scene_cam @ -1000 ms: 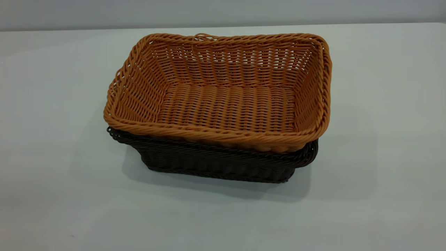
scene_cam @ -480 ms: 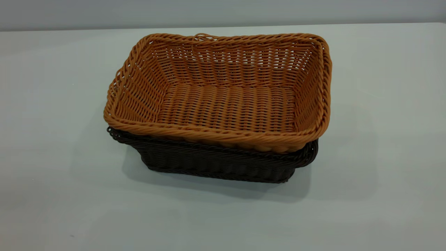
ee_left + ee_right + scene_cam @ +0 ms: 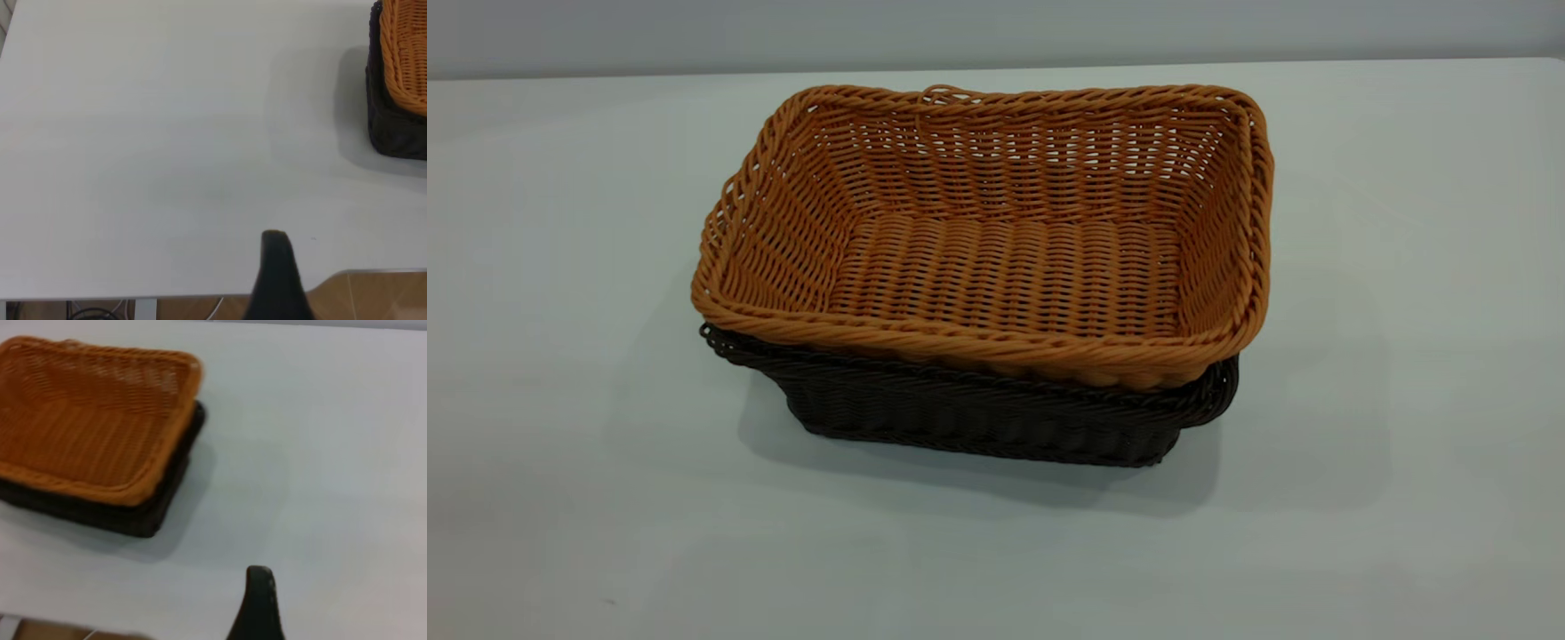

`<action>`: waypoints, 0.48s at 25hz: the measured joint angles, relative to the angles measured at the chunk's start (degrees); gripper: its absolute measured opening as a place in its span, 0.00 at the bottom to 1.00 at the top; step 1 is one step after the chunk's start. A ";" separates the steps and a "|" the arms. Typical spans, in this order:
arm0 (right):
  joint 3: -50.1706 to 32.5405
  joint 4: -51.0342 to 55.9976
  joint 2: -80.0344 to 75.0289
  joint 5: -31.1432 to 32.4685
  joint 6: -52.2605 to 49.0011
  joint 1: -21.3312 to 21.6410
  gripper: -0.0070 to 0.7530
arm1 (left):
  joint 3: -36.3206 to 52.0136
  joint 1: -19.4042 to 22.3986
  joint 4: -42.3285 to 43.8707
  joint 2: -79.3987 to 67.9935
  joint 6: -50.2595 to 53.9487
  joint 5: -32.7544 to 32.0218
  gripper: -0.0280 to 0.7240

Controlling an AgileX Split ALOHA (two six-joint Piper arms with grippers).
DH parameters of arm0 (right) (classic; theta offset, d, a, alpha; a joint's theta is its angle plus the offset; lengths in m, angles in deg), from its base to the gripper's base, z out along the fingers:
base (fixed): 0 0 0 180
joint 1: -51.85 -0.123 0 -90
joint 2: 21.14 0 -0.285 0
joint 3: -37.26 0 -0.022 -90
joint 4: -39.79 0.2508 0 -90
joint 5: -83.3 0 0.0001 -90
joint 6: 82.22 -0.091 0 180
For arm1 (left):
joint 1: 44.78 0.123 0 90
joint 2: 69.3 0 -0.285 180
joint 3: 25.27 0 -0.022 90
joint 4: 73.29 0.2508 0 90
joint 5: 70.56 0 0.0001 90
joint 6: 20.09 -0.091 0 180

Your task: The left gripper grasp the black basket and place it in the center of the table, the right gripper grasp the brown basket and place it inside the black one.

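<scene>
The brown basket (image 3: 1005,276) sits nested inside the black basket (image 3: 978,418), slightly askew, at the middle of the table (image 3: 560,400). Neither gripper shows in the exterior view. In the left wrist view the left gripper (image 3: 277,273) is a blurry black shape over the table's near edge, well away from the black basket (image 3: 393,133) and the brown basket (image 3: 403,60). In the right wrist view the right gripper (image 3: 259,603) is a black tapered shape over bare table, apart from the brown basket (image 3: 87,420) and the black basket (image 3: 153,513). Both hold nothing.
The table's edge and the brown tiled floor (image 3: 373,297) show beside the left gripper. A pale wall (image 3: 996,31) runs behind the table. Bare tabletop lies all round the stacked baskets.
</scene>
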 joint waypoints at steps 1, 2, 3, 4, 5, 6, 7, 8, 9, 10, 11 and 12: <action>0.00 -0.70 0.00 0.00 -0.30 1.08 0.72 | 0.00 0.00 0.00 0.00 0.00 0.00 0.70; 0.00 -1.27 0.00 0.00 -0.76 2.15 0.72 | 0.00 0.00 0.00 0.00 0.00 0.00 0.70; 0.00 -2.04 0.00 0.00 -1.68 2.78 0.72 | 0.00 0.00 0.00 0.00 0.00 0.00 0.70; 0.00 -2.87 0.00 -0.06 -2.70 2.99 0.72 | 0.00 0.00 0.00 0.00 0.00 0.00 0.70; 0.00 -4.35 0.00 -0.06 -4.49 3.05 0.72 | 0.00 0.00 0.00 0.00 0.00 0.00 0.69; 0.00 -5.59 0.00 -0.06 -5.89 3.12 0.72 | 0.00 0.00 0.00 0.00 0.01 0.00 0.69; 0.00 -7.13 0.00 -0.06 -7.63 3.12 0.72 | 0.00 0.00 0.00 0.00 0.01 0.00 0.69; 0.00 -8.46 0.00 -0.06 -9.15 3.12 0.72 | 0.00 0.00 0.00 0.00 0.01 0.00 0.69; 0.00 -9.36 0.00 -0.06 -10.06 3.12 0.72 | 0.00 0.00 0.00 0.00 0.01 0.00 0.69; 0.00 -9.89 0.00 -0.06 -10.80 3.12 0.72 | 0.00 0.00 0.00 0.00 0.01 0.00 0.69; 0.00 -10.05 0.00 -0.06 -11.06 3.12 0.72 | 0.00 0.00 0.00 0.00 0.01 0.00 0.69; 0.00 -10.10 0.00 -0.06 -11.32 3.12 0.72 | 0.00 0.00 0.00 0.00 0.01 0.00 0.69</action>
